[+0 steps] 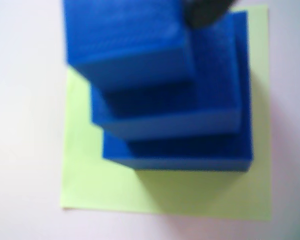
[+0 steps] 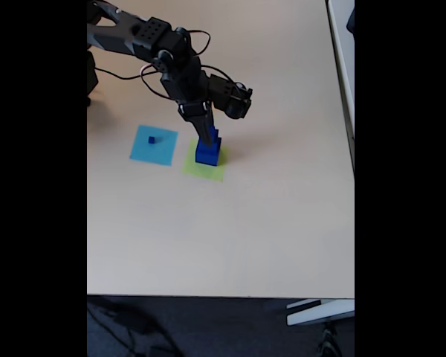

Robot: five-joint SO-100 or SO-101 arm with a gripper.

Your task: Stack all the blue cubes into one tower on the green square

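In the wrist view, three blue cubes form a stepped tower on the green square [image 1: 190,190]: the largest [image 1: 190,152] at the bottom, a middle one [image 1: 180,117] on it, and a smaller one [image 1: 127,45] on top, shifted left. One dark finger [image 1: 205,12] is at the top cube's right side. In the fixed view my gripper [image 2: 209,134] reaches down onto the tower [image 2: 207,151] and is part open at its top cube. A tiny blue cube [image 2: 152,138] sits apart on a light-blue paper square [image 2: 153,145], left of the tower.
The beige table [image 2: 230,223] stretches wide in front of and to the right of the tower. My arm and its cables [image 2: 156,52] come in from the upper left. The table's right edge [image 2: 352,149] borders a white surface.
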